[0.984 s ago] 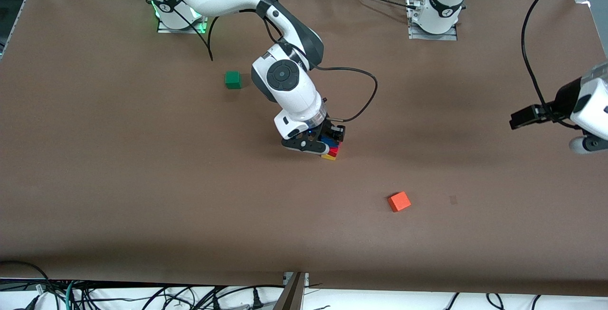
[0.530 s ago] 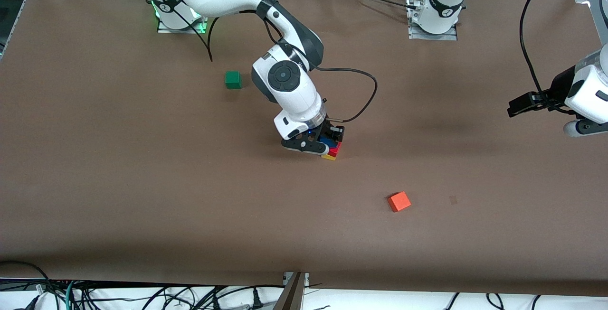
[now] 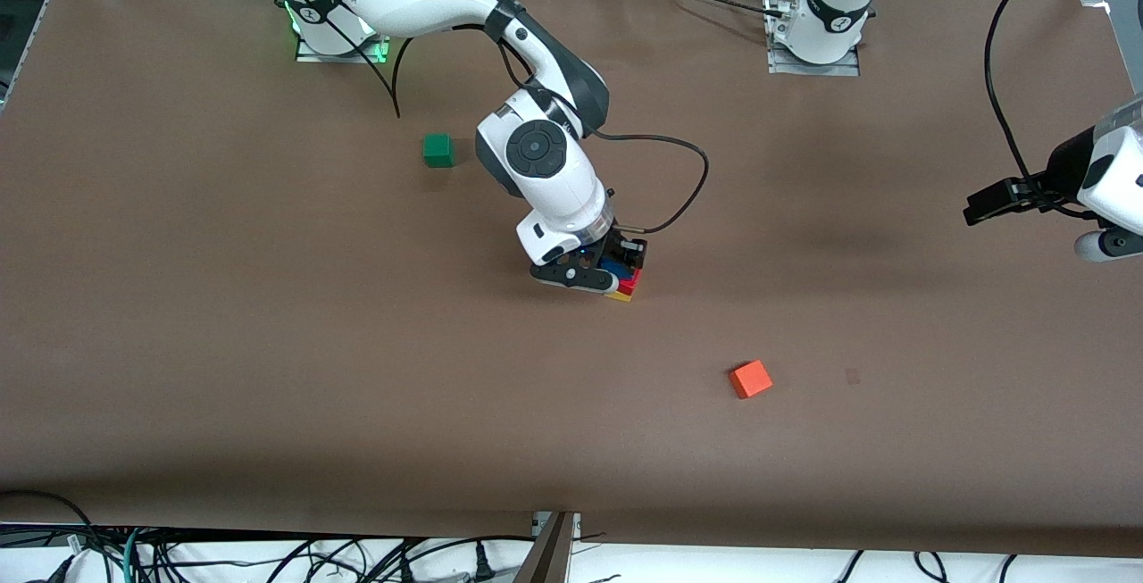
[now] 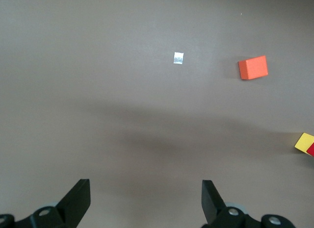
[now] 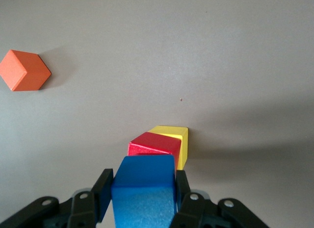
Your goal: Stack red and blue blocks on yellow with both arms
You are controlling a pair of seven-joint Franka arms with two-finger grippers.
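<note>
Right claw (image 5: 143, 198) clamps the blue block (image 5: 144, 191) directly over the red block (image 5: 154, 144), which sits on the yellow block (image 5: 179, 139) mid-desk (image 3: 268, 342); contact between blue and red cannot be determined. Left claw (image 4: 146, 201) hangs wide apart, waiting over the left arm's end.

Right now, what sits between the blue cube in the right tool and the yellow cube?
The matte red cube sits between the blue cube and yellow cube, seen in the right wrist view.

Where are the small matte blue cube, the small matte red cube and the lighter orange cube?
small matte blue cube (image 5: 143, 192), right wrist view, face toward the camera.
small matte red cube (image 5: 154, 143), right wrist view, upper face.
lighter orange cube (image 3: 750, 378), front view, top face.
</note>
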